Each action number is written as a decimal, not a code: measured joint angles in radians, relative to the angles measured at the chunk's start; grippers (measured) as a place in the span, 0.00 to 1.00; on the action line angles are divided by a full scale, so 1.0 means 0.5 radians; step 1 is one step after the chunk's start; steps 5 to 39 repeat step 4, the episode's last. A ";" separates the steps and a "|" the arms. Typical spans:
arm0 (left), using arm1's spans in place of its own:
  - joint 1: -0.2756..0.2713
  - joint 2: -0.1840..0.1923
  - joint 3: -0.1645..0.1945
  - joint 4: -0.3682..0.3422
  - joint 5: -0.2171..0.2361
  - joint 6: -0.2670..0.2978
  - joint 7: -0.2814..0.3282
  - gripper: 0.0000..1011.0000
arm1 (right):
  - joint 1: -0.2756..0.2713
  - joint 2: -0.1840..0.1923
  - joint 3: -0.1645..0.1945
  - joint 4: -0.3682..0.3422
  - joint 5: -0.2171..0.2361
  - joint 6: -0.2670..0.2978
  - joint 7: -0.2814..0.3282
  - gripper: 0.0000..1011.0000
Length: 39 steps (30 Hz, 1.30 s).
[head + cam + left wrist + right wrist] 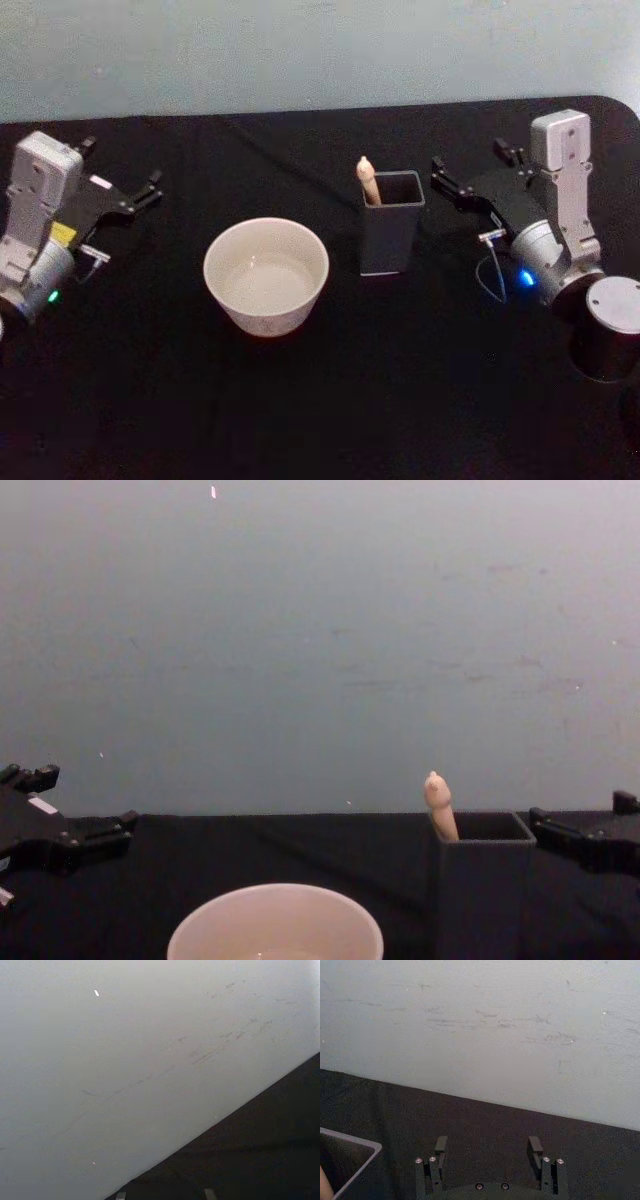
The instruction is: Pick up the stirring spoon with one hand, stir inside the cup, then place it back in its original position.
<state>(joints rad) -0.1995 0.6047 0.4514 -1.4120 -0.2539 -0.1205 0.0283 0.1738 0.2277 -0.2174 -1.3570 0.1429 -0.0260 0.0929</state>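
Stirring spoon [366,180] stands in the holder box [391,240]; right hand [470,178] beside it — fingers spread, empty.

The light was dim and even. The black desk [330,400] swallowed shadows, and all views were soft, slightly blurred.

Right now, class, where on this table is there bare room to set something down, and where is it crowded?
Free: the wide near strip of black table in front of the cup, and the stretch between cup and left gripper. Crowded: the slot between the holder box, which holds the stirring spoon, and the right gripper.
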 joint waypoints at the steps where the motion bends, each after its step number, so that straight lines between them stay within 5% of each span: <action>1: 0.000 0.000 0.000 0.000 0.000 0.000 0.000 0.99 | 0.000 0.000 0.000 0.000 0.000 0.000 0.000 0.99; 39: 0.000 0.000 0.000 0.000 0.000 0.000 0.000 0.99 | -0.001 0.000 0.000 -0.001 0.001 -0.001 -0.001 0.99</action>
